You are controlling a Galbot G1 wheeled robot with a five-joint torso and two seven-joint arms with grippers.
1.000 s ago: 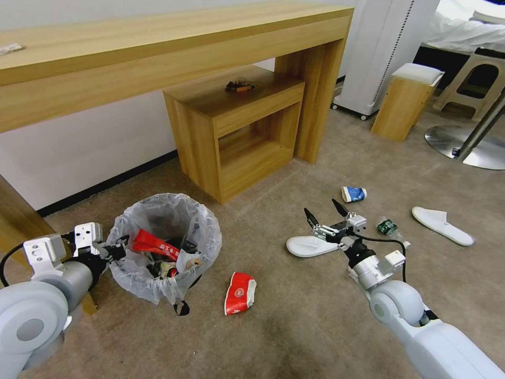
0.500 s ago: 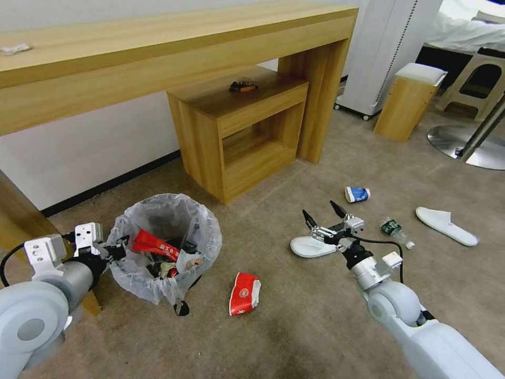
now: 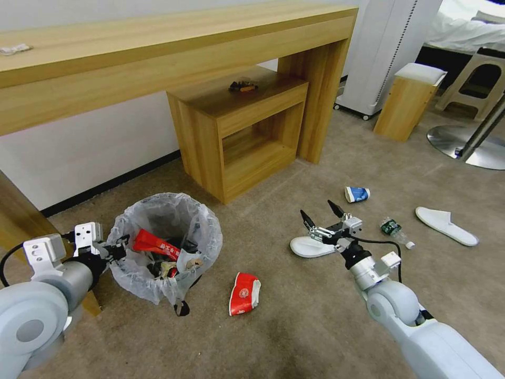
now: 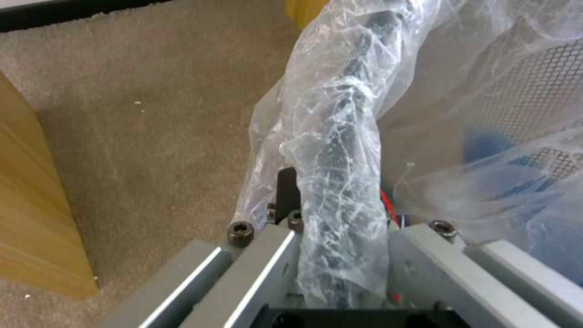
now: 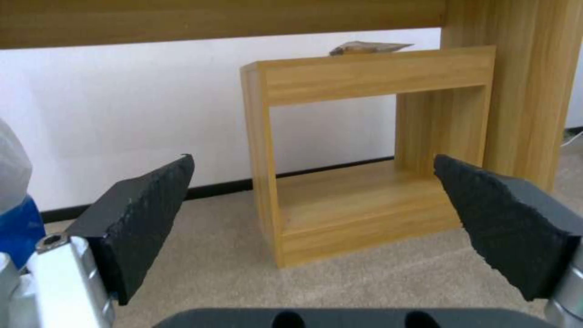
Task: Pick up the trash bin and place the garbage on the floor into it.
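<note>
Holding the trash bin (image 3: 167, 243) by its rim, your left gripper (image 3: 117, 251) is clamped on the bag-wrapped edge, on the bin's side away from the litter; the left wrist view shows the rim (image 4: 340, 150) pinched between the jaws. The bin stands upright on the floor (image 3: 294, 326), mouth up, already holding wrappers. Your right gripper (image 3: 322, 214) hangs with its pads (image 5: 145, 214) spread wide and empty, well to the other side of the bin, over the near white slipper (image 3: 311, 246). That slipper lies flat, its long axis running toward and away from the bin. The crushed red cup (image 3: 243, 293) lies just beside the bin, between it and your right gripper. Judged from this, your right arm is nearer every loose item.
</note>
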